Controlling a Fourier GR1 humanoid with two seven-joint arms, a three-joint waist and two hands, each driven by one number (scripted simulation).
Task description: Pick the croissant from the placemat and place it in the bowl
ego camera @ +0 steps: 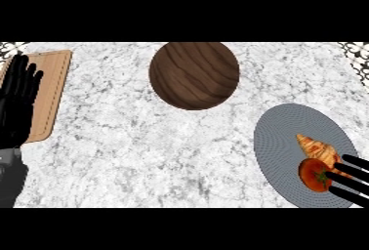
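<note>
A golden croissant lies on the grey oval placemat at the right. A red tomato sits just in front of it on the same mat. My right hand comes in from the lower right edge, its straight fingers lying over the near end of the croissant and beside the tomato, holding nothing. The dark wooden bowl stands at the back centre, well left of the mat. My left hand rests open at the left edge, fingers up.
A light wooden cutting board lies at the far left, partly under my left hand. The marble counter spreads between the board, the bowl and the placemat.
</note>
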